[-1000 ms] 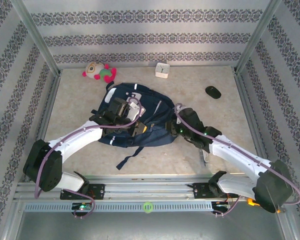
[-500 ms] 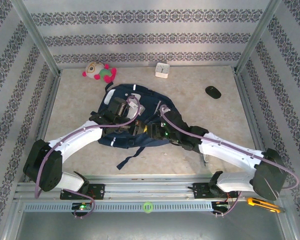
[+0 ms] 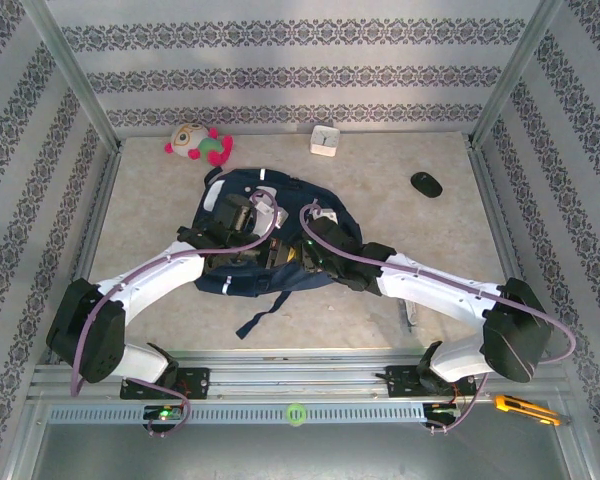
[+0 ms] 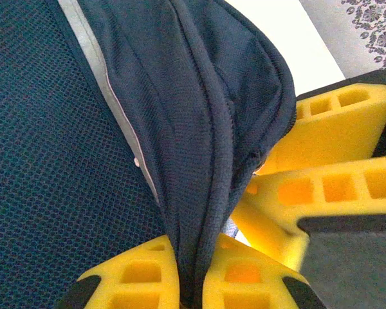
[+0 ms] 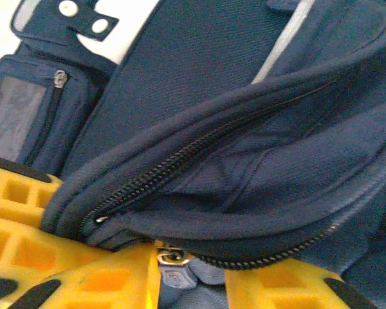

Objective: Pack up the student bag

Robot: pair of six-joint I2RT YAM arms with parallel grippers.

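Camera overhead: showing the student bag (image 3: 280,190) lying mid-worktop (image 3: 400,200), with left end effector (image 3: 268,256) and right end effector (image 3: 298,256) meeting on it; plush toy (image 3: 195,143) and white box (image 3: 324,141) sitting well behind. Left wrist: pinching a fold of bag fabric tight between yellow fingers (image 4: 135,283). Right wrist: standing narrowly apart around the zipper pull (image 5: 170,256) at the pocket rim; not telling whether clamping.

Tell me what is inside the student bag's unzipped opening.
The student bag gapes along its zipper; navy lining is visible inside. No packed item can be seen; the deeper interior is covered by the bag's folded upper rim.
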